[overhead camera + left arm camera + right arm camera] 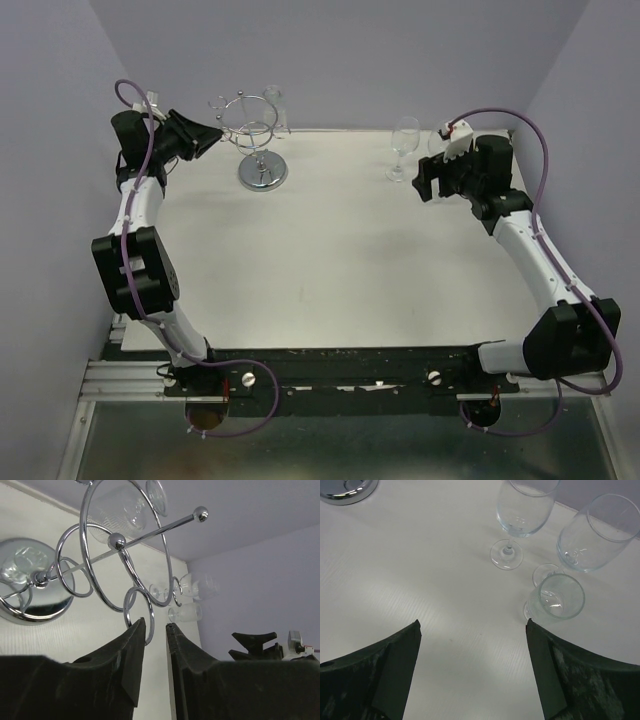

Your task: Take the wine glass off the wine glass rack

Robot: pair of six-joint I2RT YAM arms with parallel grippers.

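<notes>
judging the job as begun but not finished: at least one wine glass [119, 506] still hanging in the top ring of the wine glass rack [262, 172], at the far left of the table [330, 270], so not yet off. counting three other glasses [524, 510] on the table at the far right, well apart from the rack and just ahead of the right gripper [472, 623], its fingers [380, 675] spread wide and holding nothing. finding the left gripper [156, 624] up at the rack's rim, fingers [115, 675] drawn narrow with one small chrome loop [150, 632] in the gap; not yet pinched, merely straddled. reading that as a steadying hold on the stand not yet taken, with the lift of the glass itself left to do.

noting materials: rack of thin, mirror-bright chrome wire, with round disc base, slim central stem, rings, loops and ball-tipped rods; hard, slick, likely easy to tip. glass thin, clear and smooth, rounded bowl, surely brittle. gripper fingers matte black, faintly grainy, wedge-shaped. table pale, matte, finely ribbed.
</notes>
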